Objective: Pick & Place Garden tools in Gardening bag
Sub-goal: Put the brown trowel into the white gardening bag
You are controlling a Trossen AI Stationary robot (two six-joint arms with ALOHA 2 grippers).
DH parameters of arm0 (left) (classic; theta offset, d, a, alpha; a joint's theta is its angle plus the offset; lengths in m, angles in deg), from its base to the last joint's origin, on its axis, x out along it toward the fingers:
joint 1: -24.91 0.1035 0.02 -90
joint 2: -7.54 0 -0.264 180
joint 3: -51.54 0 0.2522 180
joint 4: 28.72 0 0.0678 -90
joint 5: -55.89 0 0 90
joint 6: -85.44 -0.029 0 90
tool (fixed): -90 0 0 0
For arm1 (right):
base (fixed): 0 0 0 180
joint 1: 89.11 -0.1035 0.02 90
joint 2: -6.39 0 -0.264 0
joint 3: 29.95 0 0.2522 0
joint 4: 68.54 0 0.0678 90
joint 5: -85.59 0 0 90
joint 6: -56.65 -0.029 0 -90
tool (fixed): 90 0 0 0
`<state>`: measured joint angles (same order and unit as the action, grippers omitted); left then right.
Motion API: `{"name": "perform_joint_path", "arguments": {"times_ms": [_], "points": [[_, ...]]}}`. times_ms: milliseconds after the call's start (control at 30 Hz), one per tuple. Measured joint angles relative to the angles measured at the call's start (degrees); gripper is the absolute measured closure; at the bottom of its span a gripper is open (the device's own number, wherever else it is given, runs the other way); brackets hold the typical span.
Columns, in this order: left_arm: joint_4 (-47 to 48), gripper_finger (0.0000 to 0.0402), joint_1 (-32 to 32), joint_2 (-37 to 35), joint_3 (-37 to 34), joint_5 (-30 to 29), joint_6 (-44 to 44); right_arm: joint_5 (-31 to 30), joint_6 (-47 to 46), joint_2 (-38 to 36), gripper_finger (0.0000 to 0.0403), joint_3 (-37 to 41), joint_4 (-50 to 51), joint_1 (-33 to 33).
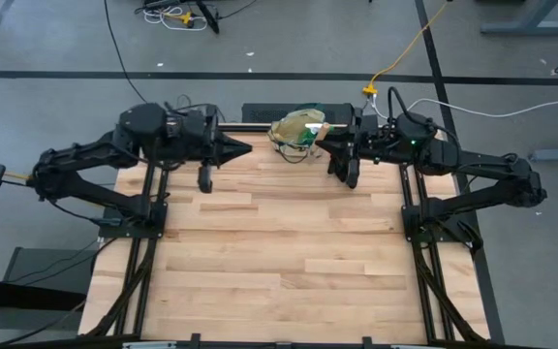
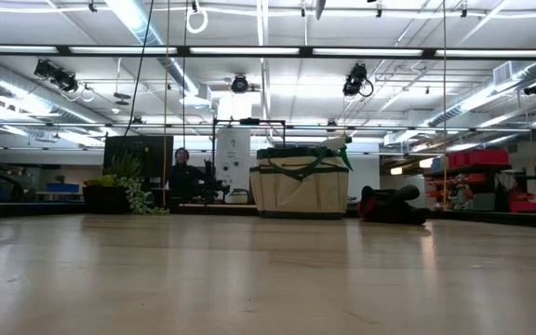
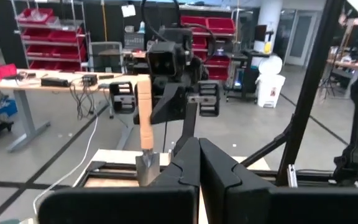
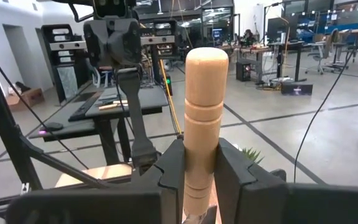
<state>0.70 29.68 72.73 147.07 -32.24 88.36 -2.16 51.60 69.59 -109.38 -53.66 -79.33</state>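
right gripper clamped on trowel, handle upright, blade down | just beside gardening bag, nearer arm | left gripper shut, empty, opposite side of bag

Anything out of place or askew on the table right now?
Nothing stands out. The beige fabric bag with green trim stands upright at the table's far edge. The right gripper holds a wooden-handled tool upright, and the shut left gripper waits across from it.
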Motion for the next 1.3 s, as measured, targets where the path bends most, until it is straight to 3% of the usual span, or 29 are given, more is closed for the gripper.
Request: {"name": "perform_joint_path", "arguments": {"times_ms": [900,1033,1300], "points": [[-11.30,0.0395,3.54,11.00,0.00,-0.23,4.12,0.40,1.23,3.38,0.0350,0.07,0.26,-0.03],[-13.31,0.0366,3.54,11.11,0.00,-0.20,4.32,2.13,1.26,4.35,0.0350,0.07,-0.41,-0.04],[-13.36,0.0261,3.54,11.08,0.00,-0.58,4.40,3.23,1.34,5.01,0.0350,0.04,-1.60,-0.07]]}}
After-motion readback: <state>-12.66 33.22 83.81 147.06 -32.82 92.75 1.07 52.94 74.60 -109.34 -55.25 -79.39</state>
